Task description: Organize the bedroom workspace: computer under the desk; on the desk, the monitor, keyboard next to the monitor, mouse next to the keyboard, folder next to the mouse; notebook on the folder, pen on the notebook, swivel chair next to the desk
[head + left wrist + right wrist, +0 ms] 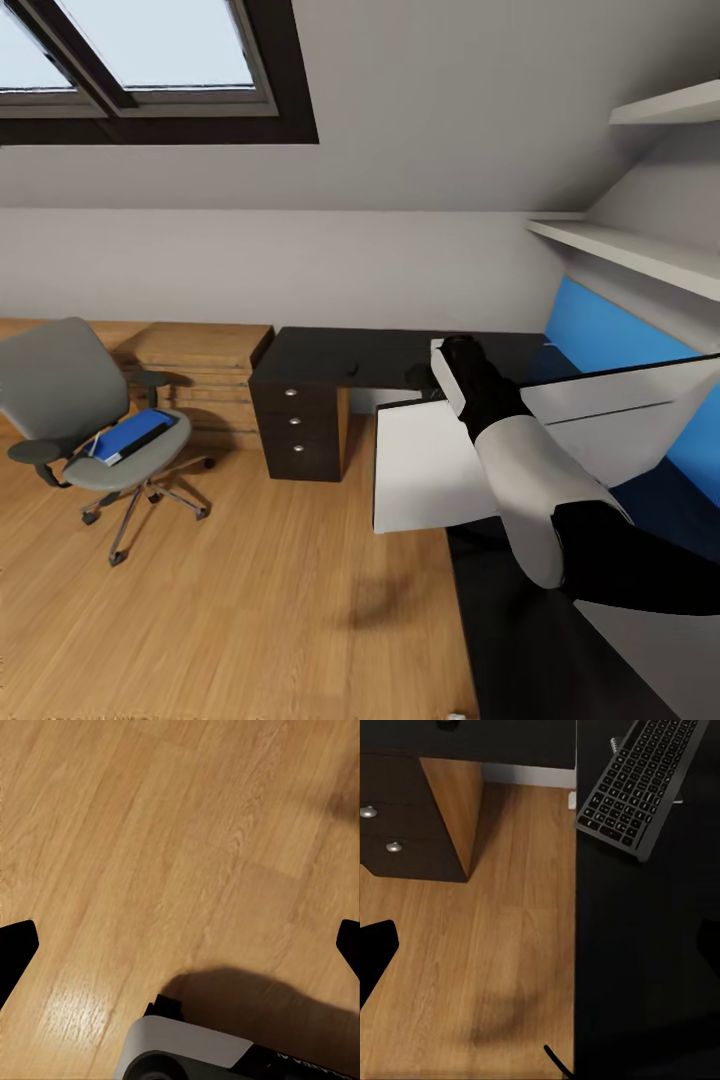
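The blue folder (132,436) lies on the swivel chair (75,420) seat, the keyboard (641,784) at the desk (645,945) edge, and both grippers' fingers spread wide, grasping nothing

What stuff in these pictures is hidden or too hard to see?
- Monitor: head view; the right arm covers its middle and the picture edge cuts it off.
- Small pale thing beside the folder on the swivel chair: head view; too small to name.
- Keyboard: right wrist view; its far end runs off the edge.
- Desk top: right wrist view; too dark for detail.
- Both grippers' jaws: wrist views; just dark tips at the edges.
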Available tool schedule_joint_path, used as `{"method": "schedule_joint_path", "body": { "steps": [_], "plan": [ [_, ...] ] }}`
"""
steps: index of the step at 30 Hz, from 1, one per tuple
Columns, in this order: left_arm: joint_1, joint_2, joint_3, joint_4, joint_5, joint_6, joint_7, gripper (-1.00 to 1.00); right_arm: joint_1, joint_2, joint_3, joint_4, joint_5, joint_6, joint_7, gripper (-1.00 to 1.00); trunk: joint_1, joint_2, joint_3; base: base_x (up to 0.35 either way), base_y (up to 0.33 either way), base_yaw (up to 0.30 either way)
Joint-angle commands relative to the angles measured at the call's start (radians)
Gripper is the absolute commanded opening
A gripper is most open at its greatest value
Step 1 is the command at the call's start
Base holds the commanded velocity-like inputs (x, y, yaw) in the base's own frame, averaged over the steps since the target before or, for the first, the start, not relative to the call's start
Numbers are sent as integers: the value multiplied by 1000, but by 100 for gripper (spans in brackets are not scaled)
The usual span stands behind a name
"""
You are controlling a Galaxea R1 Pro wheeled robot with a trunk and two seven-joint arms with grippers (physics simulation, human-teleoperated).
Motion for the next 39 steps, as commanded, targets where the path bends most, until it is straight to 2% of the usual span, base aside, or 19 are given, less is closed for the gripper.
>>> {"method": "schedule_joint_path", "body": {
  "steps": [1, 22, 39],
  "plan": [
    [-1, 0, -4, 0, 2, -3, 4, 100, -1, 0, 1, -1, -4, 4, -5, 100, 0, -2, -2, -219, 0, 0],
    [-1, 0, -3, 0, 2, -3, 5, 100, -1, 0, -1, 2, -7, -4, -5, 100, 0, -2, -2, -100, -20, 0],
    [-1, 0, -2, 0, 1, -3, 5, 100, -1, 0, 1, -1, -8, -3, -5, 100, 0, -2, -2, -28, -16, 0]
  ]
}}
